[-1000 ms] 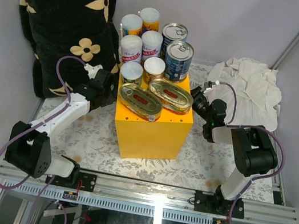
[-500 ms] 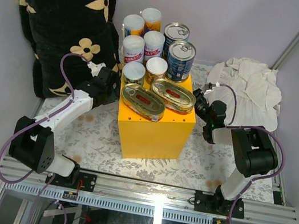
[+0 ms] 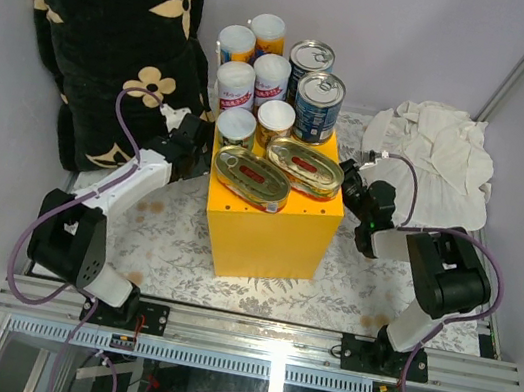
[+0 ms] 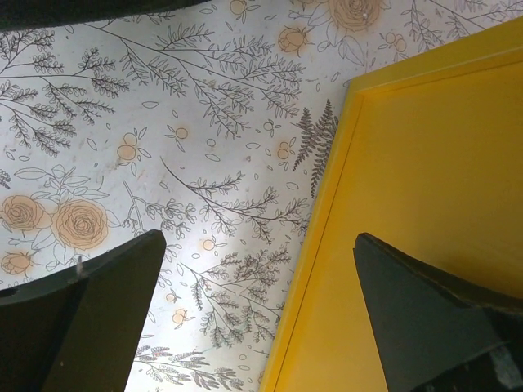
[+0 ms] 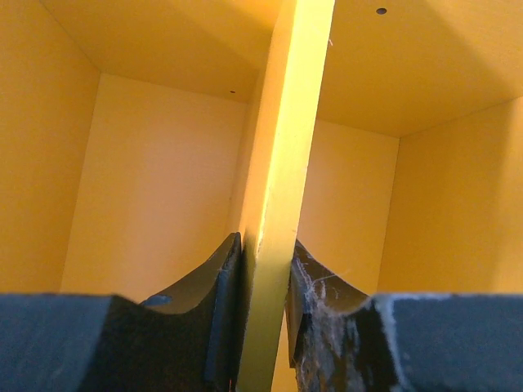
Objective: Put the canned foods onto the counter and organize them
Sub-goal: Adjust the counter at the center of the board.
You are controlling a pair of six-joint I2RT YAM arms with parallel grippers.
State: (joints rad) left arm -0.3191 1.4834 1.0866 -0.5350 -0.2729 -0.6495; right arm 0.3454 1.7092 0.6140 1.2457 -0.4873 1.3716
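The yellow counter [image 3: 270, 238] stands mid-table. Two flat oval gold tins [image 3: 250, 176] lie on the front of its top. Slim white-lidded cans [image 3: 236, 85] and two blue-labelled silver-topped cans [image 3: 317, 104] stand clustered at its back. I cannot tell if the rearmost stand on it or behind it. My left gripper [image 3: 202, 135] is open at the counter's upper left side; the left wrist view [image 4: 260, 245] shows its fingers apart over the counter's edge [image 4: 425, 163]. My right gripper [image 3: 348, 178] is at the counter's right side, shut [image 5: 263, 245] on a yellow divider panel [image 5: 286, 122].
A black flower-patterned pillow [image 3: 91, 14] leans at the back left, close behind my left arm. A crumpled white cloth [image 3: 442, 152] lies at the back right. A floral tablecloth [image 3: 165, 230] covers the table. Metal rails [image 3: 267, 339] run along the near edge.
My left gripper has moved back and right along the counter's left side. The counter with its cans has shifted slightly right. My right gripper has closed on the panel.
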